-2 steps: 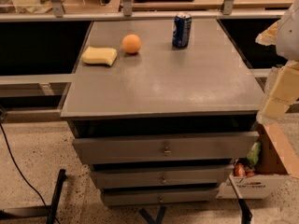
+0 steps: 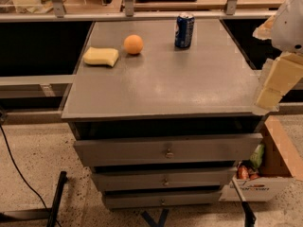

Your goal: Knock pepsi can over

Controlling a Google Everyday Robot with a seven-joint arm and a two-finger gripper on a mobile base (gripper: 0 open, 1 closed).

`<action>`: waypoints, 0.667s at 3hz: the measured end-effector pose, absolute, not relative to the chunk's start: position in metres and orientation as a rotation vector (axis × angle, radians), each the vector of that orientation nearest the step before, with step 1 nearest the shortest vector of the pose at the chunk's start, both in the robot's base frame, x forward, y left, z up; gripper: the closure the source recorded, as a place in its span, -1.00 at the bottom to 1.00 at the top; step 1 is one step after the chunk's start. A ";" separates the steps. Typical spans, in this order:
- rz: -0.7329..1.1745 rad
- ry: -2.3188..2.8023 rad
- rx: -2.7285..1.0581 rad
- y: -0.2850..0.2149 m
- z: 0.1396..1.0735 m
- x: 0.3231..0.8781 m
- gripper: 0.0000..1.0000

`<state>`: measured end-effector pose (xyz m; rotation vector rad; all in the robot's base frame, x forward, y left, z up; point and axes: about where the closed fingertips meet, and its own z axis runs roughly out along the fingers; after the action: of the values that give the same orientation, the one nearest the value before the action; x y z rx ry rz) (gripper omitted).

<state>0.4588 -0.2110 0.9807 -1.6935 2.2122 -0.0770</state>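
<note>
The pepsi can (image 2: 184,30), dark blue with a silver top rim, stands upright near the back edge of the grey cabinet top (image 2: 165,84), right of centre. My gripper (image 2: 277,82), cream-coloured under a white arm, hangs at the right edge of the view, beside the cabinet's right front corner. It is well to the right of the can and nearer to me, and it touches nothing.
An orange ball (image 2: 133,44) and a yellow sponge (image 2: 101,56) lie on the cabinet top left of the can. The cabinet has three drawers (image 2: 165,152), slightly open. A cardboard box (image 2: 270,174) of items sits on the floor at the right. A rail runs behind the cabinet.
My gripper has shifted slightly to the left. The can, ball and sponge have not moved.
</note>
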 end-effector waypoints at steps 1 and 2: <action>-0.056 2.200 -1.638 -0.221 0.982 0.511 -1.00; 0.010 2.193 -1.573 -0.248 0.970 0.567 -1.00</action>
<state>0.5674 -0.2481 0.9702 -1.5733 2.1930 0.0101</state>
